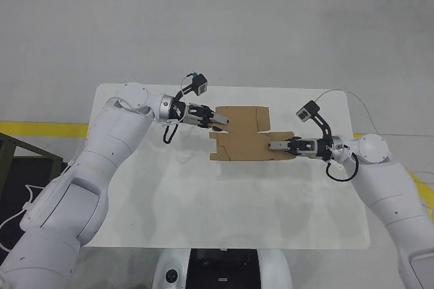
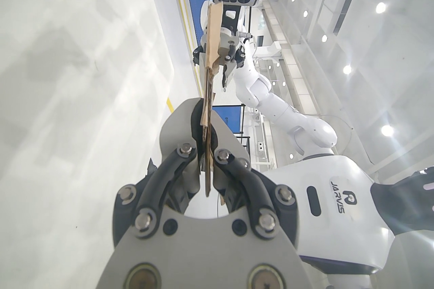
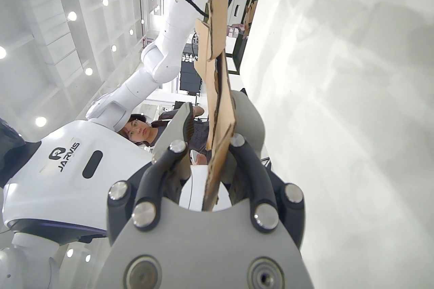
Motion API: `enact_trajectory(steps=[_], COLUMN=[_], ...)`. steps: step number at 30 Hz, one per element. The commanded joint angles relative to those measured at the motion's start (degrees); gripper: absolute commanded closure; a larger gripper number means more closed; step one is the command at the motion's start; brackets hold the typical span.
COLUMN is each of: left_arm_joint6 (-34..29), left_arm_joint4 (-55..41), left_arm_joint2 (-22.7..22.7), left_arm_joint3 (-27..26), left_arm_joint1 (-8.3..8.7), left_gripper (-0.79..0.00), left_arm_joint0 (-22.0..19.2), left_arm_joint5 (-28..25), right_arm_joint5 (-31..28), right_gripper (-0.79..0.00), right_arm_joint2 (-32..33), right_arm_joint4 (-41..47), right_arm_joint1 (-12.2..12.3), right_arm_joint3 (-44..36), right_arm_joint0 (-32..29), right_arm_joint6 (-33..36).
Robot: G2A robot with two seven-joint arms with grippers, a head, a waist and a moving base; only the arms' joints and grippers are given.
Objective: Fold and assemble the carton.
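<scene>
A flat brown carton [image 1: 242, 134] hangs over the middle of the white table [image 1: 202, 209], held between the two arms. My left gripper [image 1: 220, 120] is shut on the carton's far left edge; in the left wrist view its fingers [image 2: 190, 121] pinch the sheet [image 2: 212, 43] edge-on. My right gripper [image 1: 273, 147] sits at the carton's near right flap. In the right wrist view it [image 3: 217, 107] stands open around the sheet [image 3: 220, 33]: the cardboard lies against one finger [image 3: 249, 114], and the other finger [image 3: 181, 124] stands apart from it.
The table's bare top stretches toward the front edge [image 1: 224, 247] below the carton. A dark green frame [image 1: 3, 148] stands off the table's left side. A yellow floor line [image 1: 36, 128] runs behind it.
</scene>
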Motion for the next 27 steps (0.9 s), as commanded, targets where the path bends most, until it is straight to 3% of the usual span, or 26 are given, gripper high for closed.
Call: enact_trajectory(steps=[1, 3, 7, 8, 9, 10, 11, 12, 27], left_arm_joint6=[0.05, 0.11, 0.22, 0.23, 0.30, 0.33, 0.36, 0.48, 0.11], left_arm_joint4=[0.04, -0.01, 0.00, 0.06, 0.08, 0.06, 0.08, 0.14, -5.34], left_arm_joint2=[0.15, 0.25, 0.50, 0.57, 0.61, 0.66, 0.71, 0.73, -1.39], left_arm_joint3=[0.21, 0.31, 0.51, 0.57, 0.59, 0.62, 0.66, 0.74, 0.16], left_arm_joint1=[-0.02, -0.05, -0.06, -0.06, -0.06, -0.06, -0.06, -0.04, 0.50], left_gripper=[0.000, 0.000, 0.000, -0.009, -0.071, -0.182, -0.431, -0.785, -0.785], left_arm_joint0=[-0.14, -0.24, -0.43, -0.50, -0.55, -0.58, -0.64, -0.71, 0.82], left_arm_joint5=[-0.05, -0.10, -0.22, -0.22, -0.29, -0.33, -0.36, -0.47, -0.10], right_arm_joint5=[0.02, 0.01, 0.01, 0.01, 0.05, 0.05, 0.04, 0.04, 0.14], right_gripper=[-0.043, -0.003, 0.000, 0.000, 0.000, 0.000, 0.000, 0.000, 0.000], right_arm_joint2=[-0.27, -0.52, -1.15, -1.29, -1.42, -1.52, -1.63, -1.72, -2.50], right_arm_joint4=[0.05, 0.06, -0.05, 0.00, 0.05, 0.11, 0.07, 0.13, 1.42], right_arm_joint1=[0.02, 0.03, 0.03, 0.04, 0.04, 0.05, 0.07, 0.08, -0.23], right_arm_joint3=[0.14, 0.28, 0.61, 0.71, 0.75, 0.82, 0.94, 1.13, 5.34], right_arm_joint0=[0.11, 0.24, 0.66, 0.74, 0.84, 0.91, 0.98, 1.04, 2.14], right_arm_joint6=[0.02, 0.01, 0.01, 0.01, 0.05, 0.04, 0.04, 0.04, 0.13])
